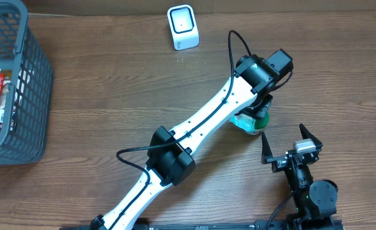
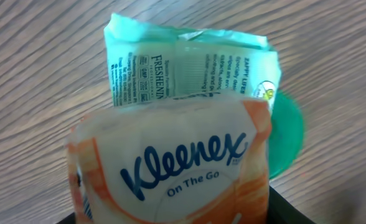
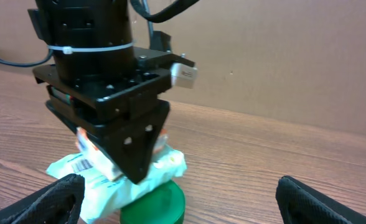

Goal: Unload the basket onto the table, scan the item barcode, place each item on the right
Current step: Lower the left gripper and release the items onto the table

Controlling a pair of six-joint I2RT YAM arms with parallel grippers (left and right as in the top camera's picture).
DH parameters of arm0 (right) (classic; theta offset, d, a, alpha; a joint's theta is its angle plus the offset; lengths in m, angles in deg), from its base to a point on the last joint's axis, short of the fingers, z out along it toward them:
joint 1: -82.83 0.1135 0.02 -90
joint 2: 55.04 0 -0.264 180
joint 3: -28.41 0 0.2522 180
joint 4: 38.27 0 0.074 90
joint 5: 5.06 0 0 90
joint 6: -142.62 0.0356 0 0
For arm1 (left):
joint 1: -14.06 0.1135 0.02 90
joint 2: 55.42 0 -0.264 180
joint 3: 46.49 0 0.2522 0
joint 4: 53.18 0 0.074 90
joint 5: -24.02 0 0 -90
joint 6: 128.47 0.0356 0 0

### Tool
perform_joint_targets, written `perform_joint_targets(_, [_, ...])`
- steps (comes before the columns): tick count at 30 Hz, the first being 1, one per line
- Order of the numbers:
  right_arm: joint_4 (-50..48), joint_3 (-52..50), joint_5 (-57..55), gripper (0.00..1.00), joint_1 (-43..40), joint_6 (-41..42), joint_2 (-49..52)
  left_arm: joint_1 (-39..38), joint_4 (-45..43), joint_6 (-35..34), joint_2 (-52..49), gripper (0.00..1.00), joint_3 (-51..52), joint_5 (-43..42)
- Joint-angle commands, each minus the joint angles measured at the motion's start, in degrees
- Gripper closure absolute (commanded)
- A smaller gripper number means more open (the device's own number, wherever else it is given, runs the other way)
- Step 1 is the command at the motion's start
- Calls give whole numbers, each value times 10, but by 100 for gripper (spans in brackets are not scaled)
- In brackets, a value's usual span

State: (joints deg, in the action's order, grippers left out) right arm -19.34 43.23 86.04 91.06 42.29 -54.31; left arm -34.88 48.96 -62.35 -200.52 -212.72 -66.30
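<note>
The desk (image 1: 111, 96) carries a basket (image 1: 38, 83) far left of the scanner (image 1: 183, 27). Well to the scanner's lower right, the left pincer (image 1: 257, 114) is partly open around the Kleenex pack (image 2: 183, 168), which lies over a mint wipes pack (image 2: 189, 68) and a green disc (image 2: 289, 137). Farther from the scanner, the right pincer (image 1: 285, 137) stands fully open.

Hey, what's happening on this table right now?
The left gripper has reached down onto a small pile and is partly open around an orange Kleenex tissue pack. The pack lies over a mint-green wipes packet and a round green container. The right gripper sits open and empty nearby. The white barcode scanner stands at the table's far edge, well away from the pack.
</note>
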Motion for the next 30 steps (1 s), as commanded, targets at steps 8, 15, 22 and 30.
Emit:
perform_joint_targets(8, [-3, -6, 1, 0, -3, 0, -6, 10, 79, -21, 28, 52, -15, 61])
perform_joint_targets(15, [-3, -6, 0, 0, -3, 0, -6, 10, 84, -20, 28, 51, -14, 65])
perform_joint_targets(22, [-3, -6, 0, 0, -3, 0, -6, 10, 85, -18, 28, 49, -14, 98])
perform_joint_targets(30, [-3, -6, 1, 0, -3, 0, -6, 12, 85, -18, 28, 51, -9, 93])
